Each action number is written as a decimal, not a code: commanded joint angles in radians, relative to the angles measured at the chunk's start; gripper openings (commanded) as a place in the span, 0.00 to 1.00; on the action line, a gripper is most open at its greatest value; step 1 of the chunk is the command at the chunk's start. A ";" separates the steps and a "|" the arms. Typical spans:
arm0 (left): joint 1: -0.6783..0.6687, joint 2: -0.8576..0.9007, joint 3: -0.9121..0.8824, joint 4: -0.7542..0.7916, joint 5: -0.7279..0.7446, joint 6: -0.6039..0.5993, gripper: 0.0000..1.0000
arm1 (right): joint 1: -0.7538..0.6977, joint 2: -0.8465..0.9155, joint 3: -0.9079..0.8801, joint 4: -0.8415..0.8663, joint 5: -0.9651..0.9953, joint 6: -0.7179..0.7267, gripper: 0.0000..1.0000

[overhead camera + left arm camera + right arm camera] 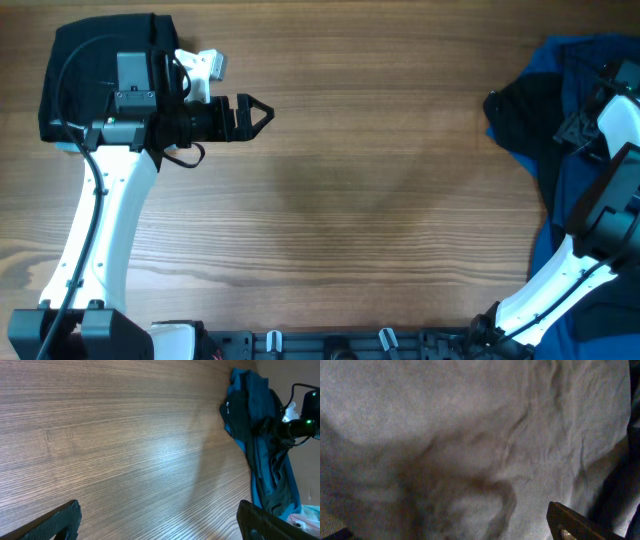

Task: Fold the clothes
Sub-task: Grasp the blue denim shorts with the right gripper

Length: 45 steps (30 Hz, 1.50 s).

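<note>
The unfolded clothes (563, 62) lie heaped at the counter's (380, 200) right edge, blue fabric with a black piece spilling out toward the middle. The heap's long axis runs along that edge, from the far side toward the robot's base. The right gripper (573, 128) sits directly over this heap. In its wrist view, cloth (470, 445) fills the frame close beneath it, with one finger (580, 525) at the lower right corner. Its jaws stand wide apart and no fold appears pinched between them, so it reads as released, not grasping (which garment lies under it cannot be told, as the close view washes the colour out). The left gripper (262, 113) is on the opposite side, well apart from the heap, hanging above bare wood with its jaws fully spread and nothing in them. It points across the counter toward the clothes (252, 435), which its wrist camera sees far off at the right. A black garment (90, 50), seemingly folded already, rests beneath the left arm at the far left corner. The right arm is plainly the nearer one, so the coming pick most likely falls to it. It need only go straight down, then drag a piece leftward onto the open wood.
</note>
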 commanded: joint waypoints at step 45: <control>0.005 0.000 0.012 0.003 0.018 0.005 1.00 | -0.006 -0.151 -0.017 0.080 -0.119 -0.161 0.04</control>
